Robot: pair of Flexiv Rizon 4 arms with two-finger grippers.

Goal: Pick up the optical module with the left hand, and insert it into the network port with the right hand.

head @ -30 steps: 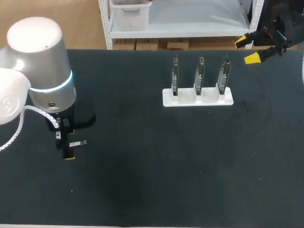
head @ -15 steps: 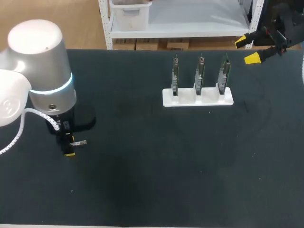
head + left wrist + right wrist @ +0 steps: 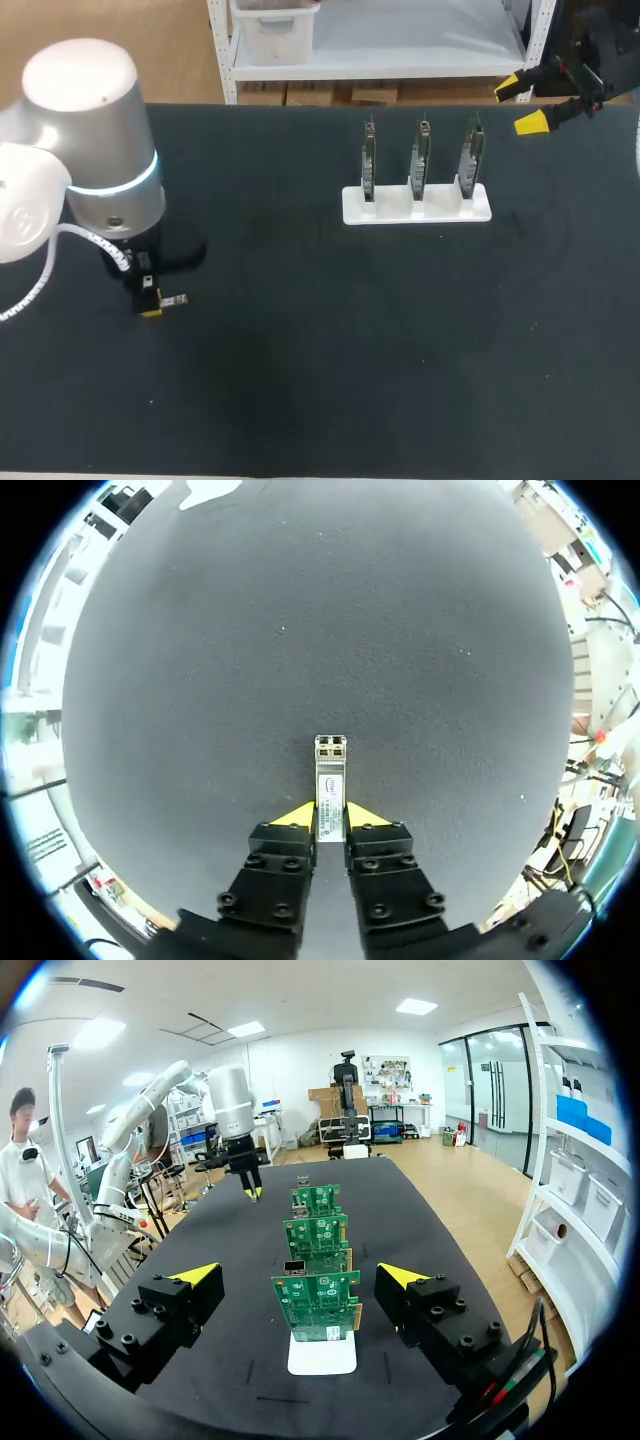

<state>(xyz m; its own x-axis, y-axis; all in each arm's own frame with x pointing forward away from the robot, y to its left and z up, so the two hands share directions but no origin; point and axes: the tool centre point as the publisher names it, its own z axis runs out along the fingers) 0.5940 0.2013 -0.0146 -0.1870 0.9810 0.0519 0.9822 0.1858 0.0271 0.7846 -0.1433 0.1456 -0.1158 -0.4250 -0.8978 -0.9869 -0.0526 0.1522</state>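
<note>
the left gripper (image 3: 331, 815) pinches the slim, boxy metal optical module (image 3: 330, 780) by its rear over the matte black table (image 3: 350, 330), at its left, well apart from three flat green boards (image 3: 421, 160) upright in a white rack (image 3: 415, 205). the right gripper (image 3: 521, 103) hangs spread at the far right edge, just beyond them.

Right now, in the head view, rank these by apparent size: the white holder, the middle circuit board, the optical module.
1. white holder
2. middle circuit board, seen edge-on and thin
3. optical module, clearly smallest
</note>
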